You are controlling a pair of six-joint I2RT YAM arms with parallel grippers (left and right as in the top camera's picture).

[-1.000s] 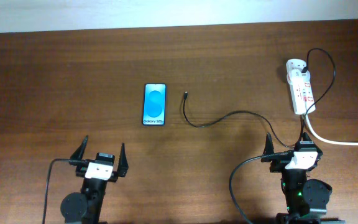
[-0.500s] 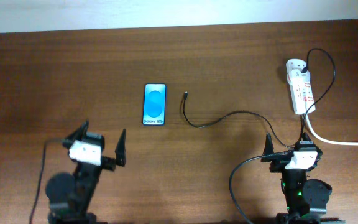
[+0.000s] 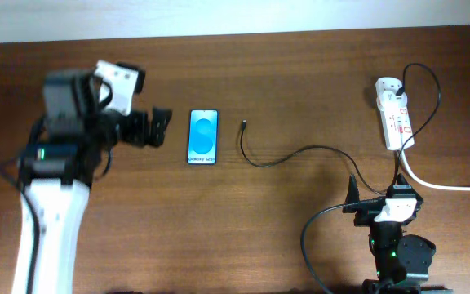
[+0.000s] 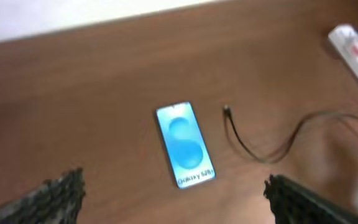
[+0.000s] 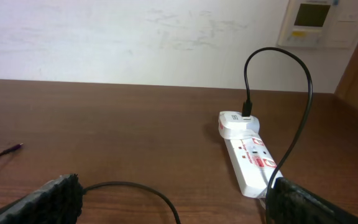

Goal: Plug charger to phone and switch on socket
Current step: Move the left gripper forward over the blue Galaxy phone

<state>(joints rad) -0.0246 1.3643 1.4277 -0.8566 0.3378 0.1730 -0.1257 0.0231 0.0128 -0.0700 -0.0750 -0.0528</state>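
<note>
Counted on the table point(image 3: 300, 73): one phone point(image 3: 203, 136), one charger point(image 3: 300, 152), one socket point(image 3: 396, 114), one thick white lead point(image 3: 443, 185). Two grippers.

Phone: flat, screen up, lit blue, left of centre, long side running away from the robot.

Charger: thin black cable. Plug tip point(image 3: 244, 125) lying loose just right of the phone, apart from it, not inserted. From there curving right across the wood, then up in a loop to a white adapter point(image 5: 238, 123) seated at the far end of the socket.

Socket: white strip at the far right, red marks on top. Switch positions too small to read. White lead trailing from its near end off the right edge.

Left gripper point(image 3: 155, 129): raised above the table just left of the phone, jaws spread wide, nothing between them, touching nothing. Blurred in the overhead view.

Right gripper point(image 3: 375, 189): low at the near right edge, jaws likewise spread wide and empty, pointed toward the socket.

Against half a second back: left arm swung up from the near edge to the phone's level, farther from the robot's side of the table. Right arm unmoved. Phone, charger and socket all in the same places. Both sets of jaws as wide as before.
</note>
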